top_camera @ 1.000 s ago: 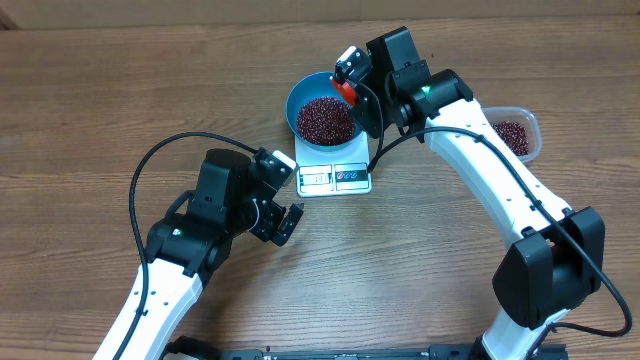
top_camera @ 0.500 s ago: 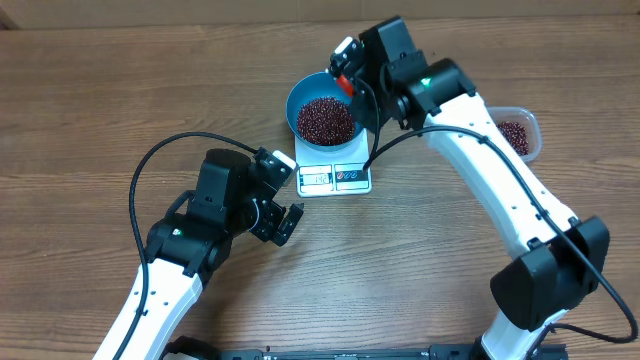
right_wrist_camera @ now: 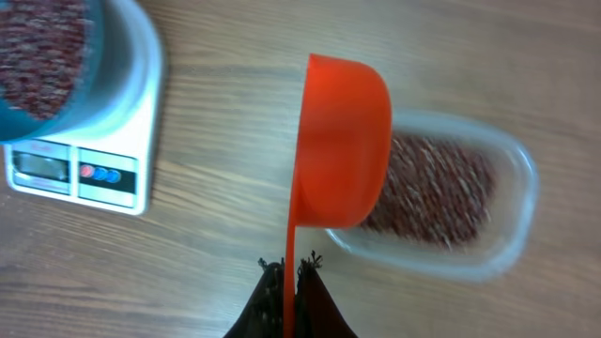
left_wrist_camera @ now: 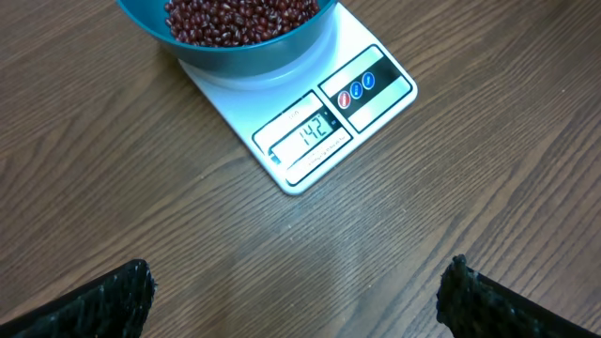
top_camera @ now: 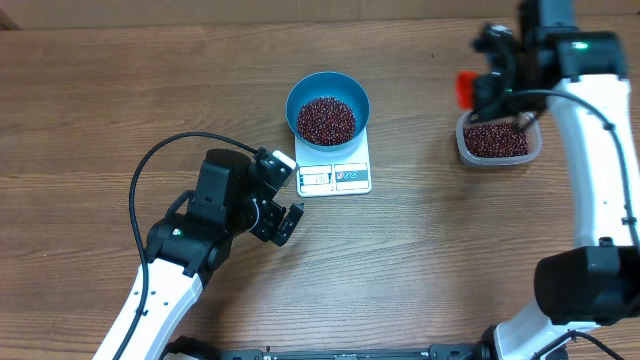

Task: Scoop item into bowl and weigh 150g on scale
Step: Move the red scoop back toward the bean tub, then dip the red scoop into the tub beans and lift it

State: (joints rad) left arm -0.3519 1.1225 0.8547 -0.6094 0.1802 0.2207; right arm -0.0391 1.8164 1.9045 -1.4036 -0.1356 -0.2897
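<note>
A blue bowl [top_camera: 328, 95] holding dark red-brown beans [top_camera: 326, 119] stands on the white scale [top_camera: 336, 178]; in the left wrist view the bowl [left_wrist_camera: 246, 58] and the scale [left_wrist_camera: 319, 131] sit at the top, and the display reads 142. My left gripper [top_camera: 284, 222] hovers open over bare table just left of the scale's front. My right gripper [right_wrist_camera: 290, 270] is shut on the thin handle of an orange scoop [right_wrist_camera: 343, 141], held on edge over the left end of a clear tub [right_wrist_camera: 470, 263] of beans [right_wrist_camera: 441, 192] at the far right [top_camera: 497, 141].
The table top is wood. The clear tub [top_camera: 535, 140] lies at the table's right side, well apart from the scale. A black cable [top_camera: 160, 160] loops left of the left arm.
My right arm has swung the scoop away from the blue bowl, rightward across the table to the clear tub. The left arm has stayed still.
</note>
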